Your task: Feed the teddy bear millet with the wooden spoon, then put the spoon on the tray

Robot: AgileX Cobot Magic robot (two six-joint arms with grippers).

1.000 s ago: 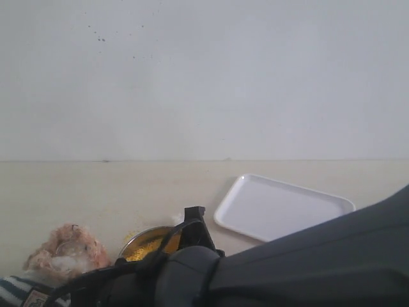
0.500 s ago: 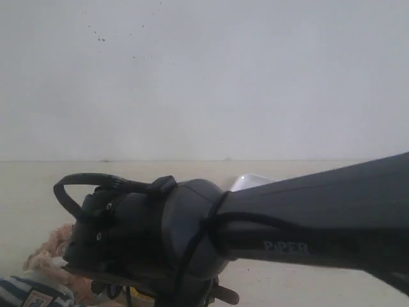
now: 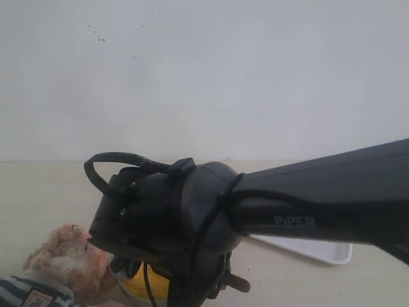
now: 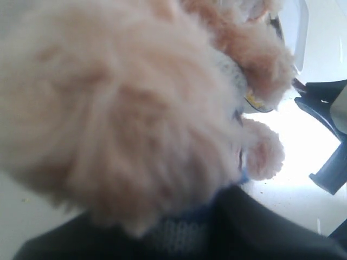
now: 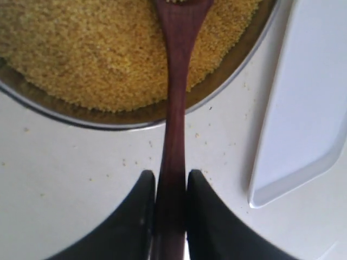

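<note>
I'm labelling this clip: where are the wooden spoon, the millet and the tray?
wooden spoon (image 5: pixel 174 97), right wrist view, middle of the handle.
millet (image 5: pixel 97 49), right wrist view, open grain surface.
tray (image 5: pixel 314 92), right wrist view, bare floor.

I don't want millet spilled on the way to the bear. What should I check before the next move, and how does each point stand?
1. Grip: the wooden spoon is clamped between the fingers of the right gripper: ok.
2. Load: millet on the spoon: cannot tell, its bowl is cut off.
3. Target: the teddy bear is close beside the metal bowl: ok.
4. Bear's mouth in sight: cannot tell.
5. Landing: the tray is bare where visible: ok.
6. Spills: stray grains on the table: not ok.
</note>
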